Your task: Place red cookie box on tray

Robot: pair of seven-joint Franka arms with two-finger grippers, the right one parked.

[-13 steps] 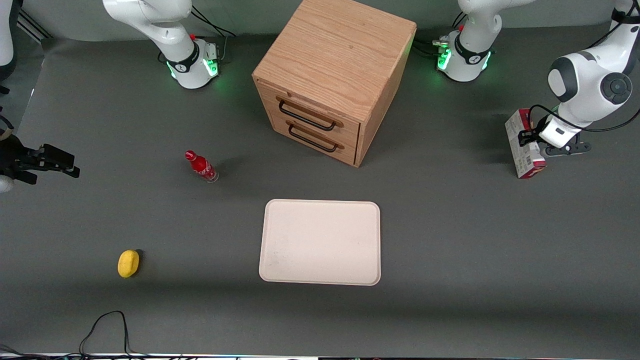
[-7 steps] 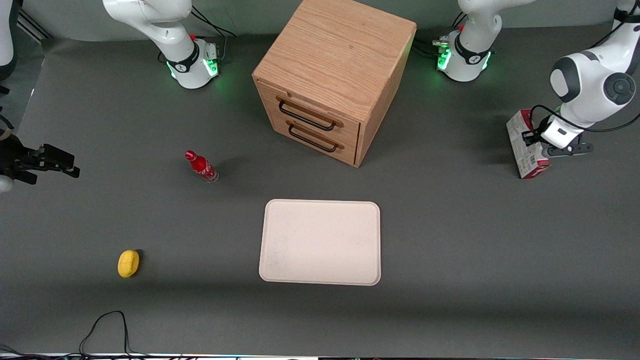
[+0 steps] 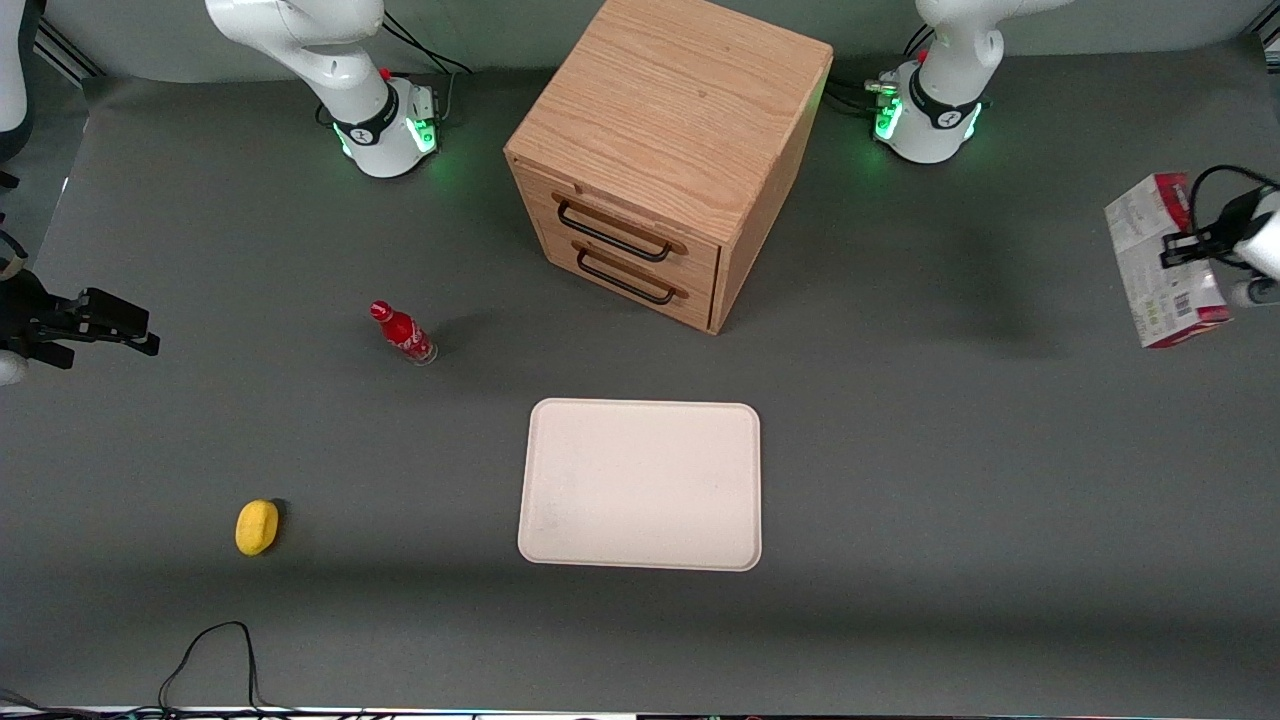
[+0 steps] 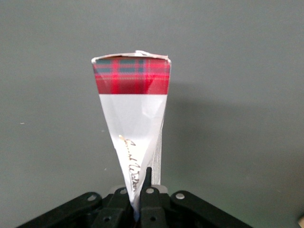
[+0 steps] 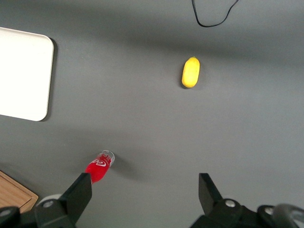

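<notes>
The black two-finger gripper (image 3: pixel 1200 245) is clamped on the thin red-edged cardboard cookie box (image 3: pixel 1160 262), holding it above the table. Both hang well apart from the large cream-beige rectangular tray (image 3: pixel 640 485), toward the working arm's end.

Glossy printed cardboard red cookie box (image 3: pixel 1162 262) (tartan end), matt smooth tray (image 3: pixel 640 484), grained wooden cabinet (image 3: pixel 668 150).

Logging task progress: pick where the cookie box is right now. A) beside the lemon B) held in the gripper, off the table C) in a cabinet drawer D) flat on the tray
B: the gripper is shut on the cookie box, clear of the table, and the tray holds nothing.
</notes>
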